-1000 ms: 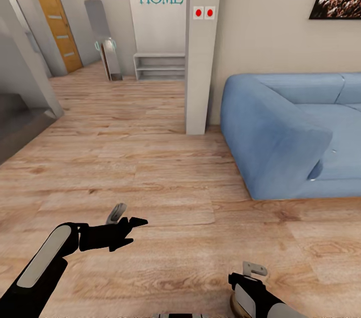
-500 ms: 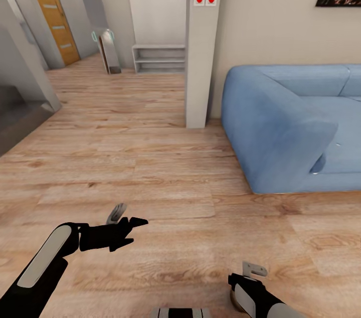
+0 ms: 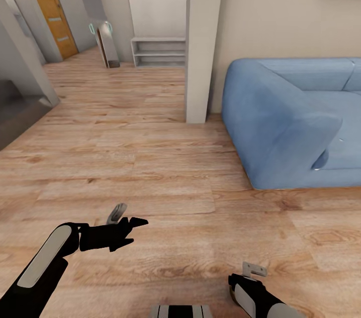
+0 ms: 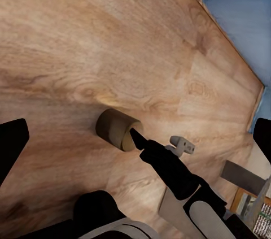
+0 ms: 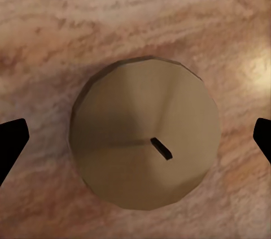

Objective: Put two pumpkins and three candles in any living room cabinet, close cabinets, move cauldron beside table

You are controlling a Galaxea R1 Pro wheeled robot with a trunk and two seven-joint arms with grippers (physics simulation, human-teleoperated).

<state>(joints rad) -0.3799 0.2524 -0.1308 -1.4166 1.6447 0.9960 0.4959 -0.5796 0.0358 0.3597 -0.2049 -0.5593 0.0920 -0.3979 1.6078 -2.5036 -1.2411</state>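
Observation:
A stubby tan candle [image 5: 144, 131] with a short dark wick stands on the wood floor directly below my right gripper [image 5: 135, 140]. The gripper is open, its black fingertips [image 5: 11, 140] wide apart on either side of the candle and not touching it. The left wrist view shows the same candle [image 4: 114, 129] with the right arm reaching down over it. My left gripper [image 3: 128, 222] hovers open and holds nothing, low at the left of the head view. My right arm [image 3: 253, 293] is at the bottom right of that view.
A blue sofa [image 3: 296, 122] fills the right side, its arm nearest me. A white pillar [image 3: 200, 42] stands beside it. A low grey shelf [image 3: 158, 52] and an orange door [image 3: 45, 2] lie down the hallway. A grey wall [image 3: 20, 72] is at the left.
The whole head view has shifted: sofa, pillar and wall lettering sit higher in the picture, so the camera has moved. Both arms keep the same pose.

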